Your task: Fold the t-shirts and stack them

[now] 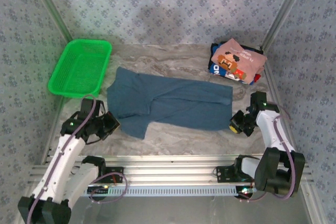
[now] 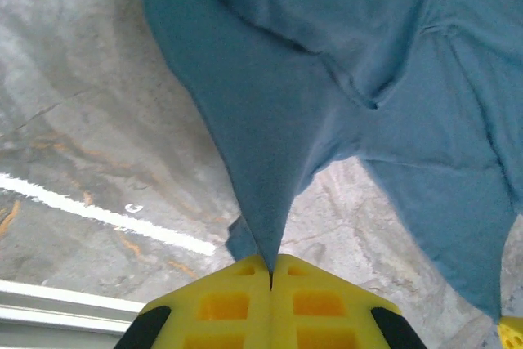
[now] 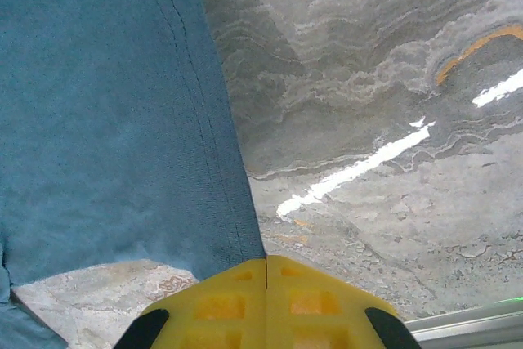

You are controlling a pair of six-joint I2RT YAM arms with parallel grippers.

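The dusty teal-blue t-shirt (image 1: pixel 173 103) lies spread across the middle of the table, partly folded, with a sleeve pointing toward the near left. My left gripper (image 1: pixel 112 123) is at its near-left corner; in the left wrist view the yellow jaws (image 2: pixel 270 272) are shut on a pulled-up point of the teal cloth (image 2: pixel 327 96). At the shirt's near-right corner sits my right gripper (image 1: pixel 235 125), its jaws (image 3: pixel 266 266) shut on the hemmed corner of the shirt (image 3: pixel 106 120). A pink t-shirt with red-brown print (image 1: pixel 237 60) tops a folded stack over dark blue shirts (image 1: pixel 216 70) at the back right.
A green mesh basket (image 1: pixel 80 66) stands at the back left, tilted against the wall. Patterned walls close in the marble table (image 1: pixel 173 135) on three sides. A metal rail (image 1: pixel 168 174) runs along the near edge between the arm bases.
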